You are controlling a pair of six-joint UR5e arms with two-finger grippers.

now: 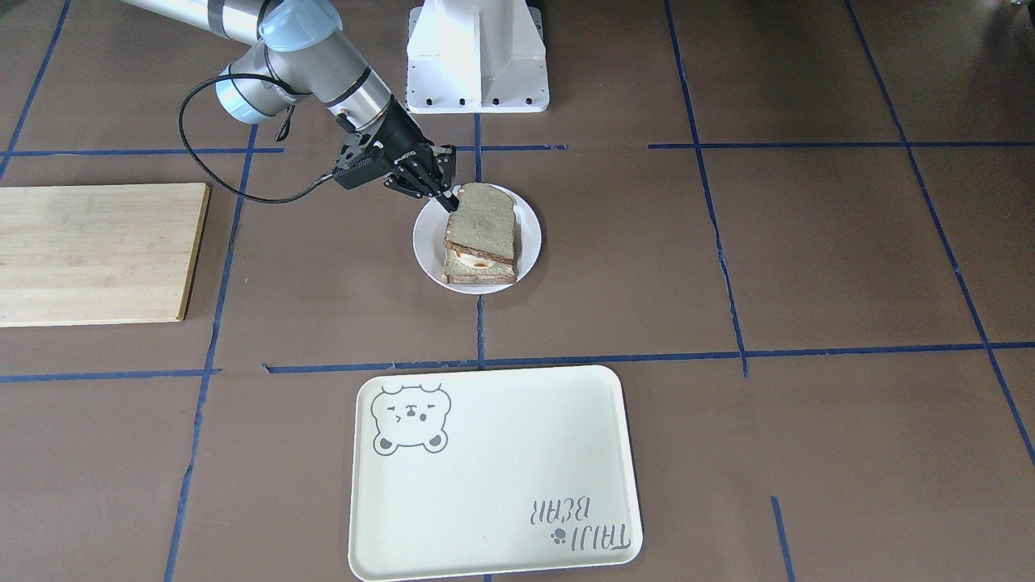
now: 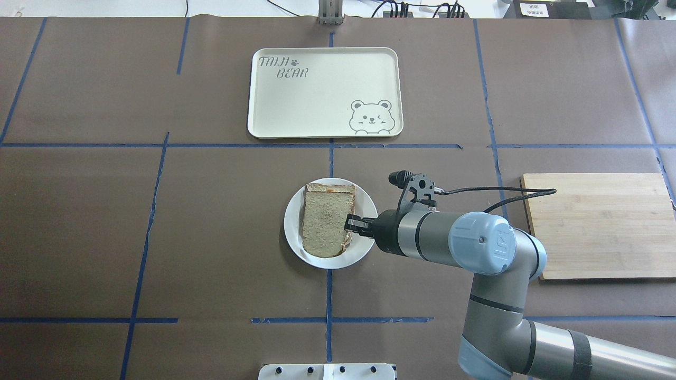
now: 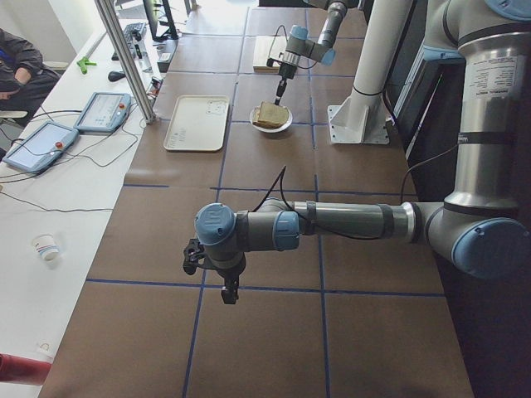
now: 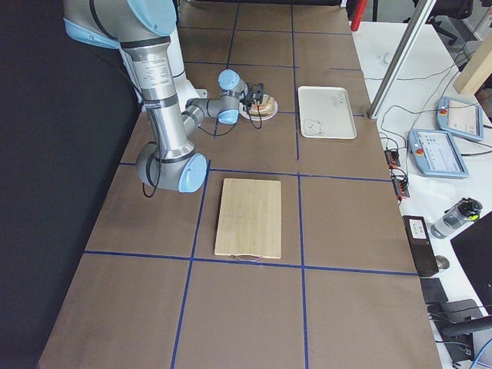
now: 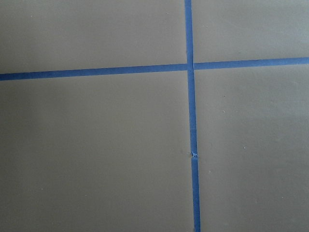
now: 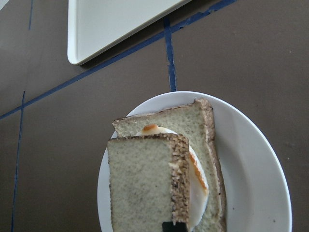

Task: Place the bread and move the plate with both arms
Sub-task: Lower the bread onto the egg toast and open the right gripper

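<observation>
Right gripper (image 1: 445, 196) clamps the bread (image 1: 483, 222) by its crust edge, the slice apparently tilted over the egg slice (image 1: 479, 271) on the plate (image 1: 530, 234). Bread is likely light, soft and crushable, so hold the crust gently. Left gripper (image 3: 229, 292), well apart: empty, but how far open cannot be told.

The right arm (image 2: 478, 243) reaches forward, wrist angled down, right gripper (image 2: 350, 222) pinched on the bread (image 2: 325, 219) at its near edge. The left arm (image 3: 348, 220) stretches level, left gripper (image 3: 231, 295) pointing straight down, its finger spacing unclear.
</observation>
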